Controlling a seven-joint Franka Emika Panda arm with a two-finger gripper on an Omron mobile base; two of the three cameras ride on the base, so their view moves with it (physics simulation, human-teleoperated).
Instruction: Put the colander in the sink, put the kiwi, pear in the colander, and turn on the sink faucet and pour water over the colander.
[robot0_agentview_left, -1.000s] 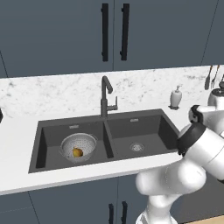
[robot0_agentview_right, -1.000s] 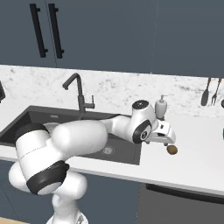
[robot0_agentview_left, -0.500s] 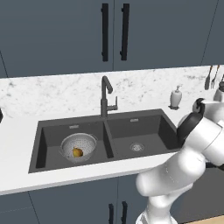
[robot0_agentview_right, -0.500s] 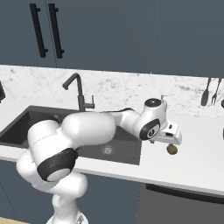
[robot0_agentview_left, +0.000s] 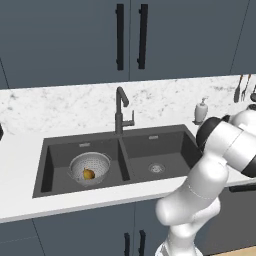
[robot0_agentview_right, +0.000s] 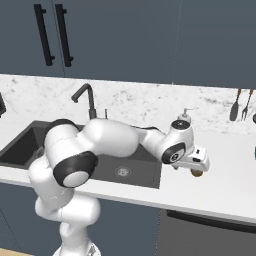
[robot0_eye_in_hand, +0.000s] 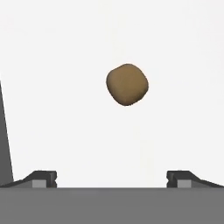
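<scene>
The silver colander (robot0_agentview_left: 90, 166) sits in the left basin of the dark sink (robot0_agentview_left: 172, 147) with the yellow-orange pear (robot0_agentview_left: 88, 174) inside it. The brown kiwi (robot0_agentview_right: 197, 173) lies on the white counter right of the sink (robot0_agentview_right: 142, 172). My gripper (robot0_agentview_right: 195, 167) hangs above the counter near the kiwi, not yet over it. In the hand view the kiwi (robot0_eye_in_hand: 127, 84) lies ahead of the open gripper (robot0_eye_in_hand: 111, 179), whose fingertips (robot0_eye_in_hand: 41, 178) stand wide apart with nothing between them. The dark faucet (robot0_agentview_left: 120, 107) stands behind the divider between the basins, and no water runs.
A white soap dispenser (robot0_agentview_left: 201, 111) stands behind the sink's right end, just beyond my hand (robot0_agentview_right: 185, 116). Utensils (robot0_agentview_right: 235, 105) hang on the back wall at the far right. The counter's front edge (robot0_agentview_right: 210, 212) runs close below the kiwi.
My hand has moved right and down until it sits near the kiwi. The kiwi, colander and pear have stayed put.
</scene>
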